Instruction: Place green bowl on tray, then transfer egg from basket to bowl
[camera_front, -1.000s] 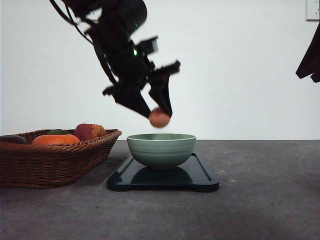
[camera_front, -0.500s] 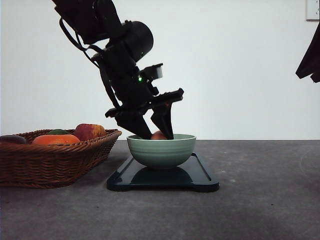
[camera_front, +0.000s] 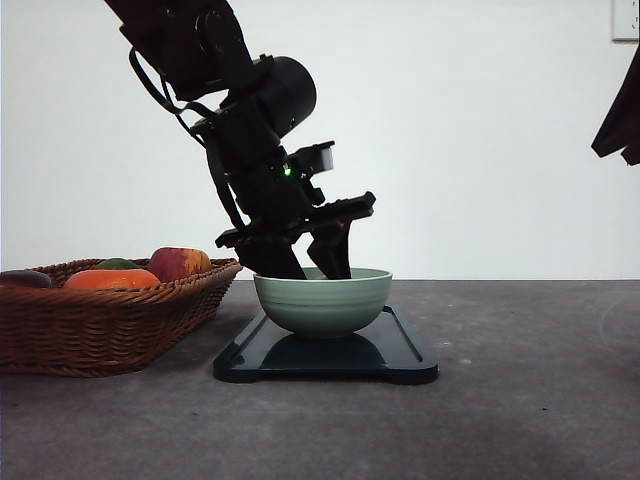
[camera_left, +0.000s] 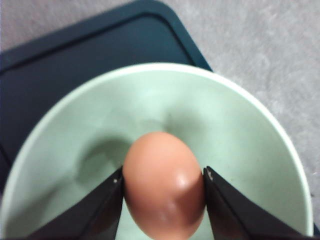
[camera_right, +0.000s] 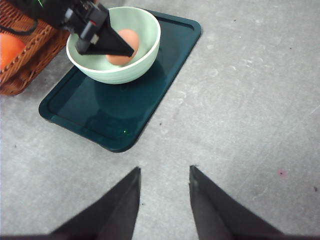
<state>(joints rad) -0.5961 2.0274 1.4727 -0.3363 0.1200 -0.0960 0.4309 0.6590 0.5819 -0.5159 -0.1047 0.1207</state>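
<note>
- Sinking over the last second, the left gripper (camera_front: 318, 268) has gone from hanging above the bowl (camera_front: 322, 301) to having its fingertips below the rim, as the front view shows.
- A second ago the egg (camera_left: 164, 191) hung clear in the air; half a second ago it was just cresting the rim; now, from the front, the bowl wall hides it.
- The left wrist view shows the egg pinched between both fingers, low inside the bowl; whether it touches the bottom cannot be told.
- The bowl sits on the tray (camera_front: 400, 355), unmoved across all three moments, so the first step reads as done.
- The basket (camera_front: 100, 330) with its fruit is unchanged at the left.
- The right gripper (camera_right: 162, 200) hovers spread and empty above bare table, well apart from the tray.
- Likely all that remains is to release and lift out.
</note>
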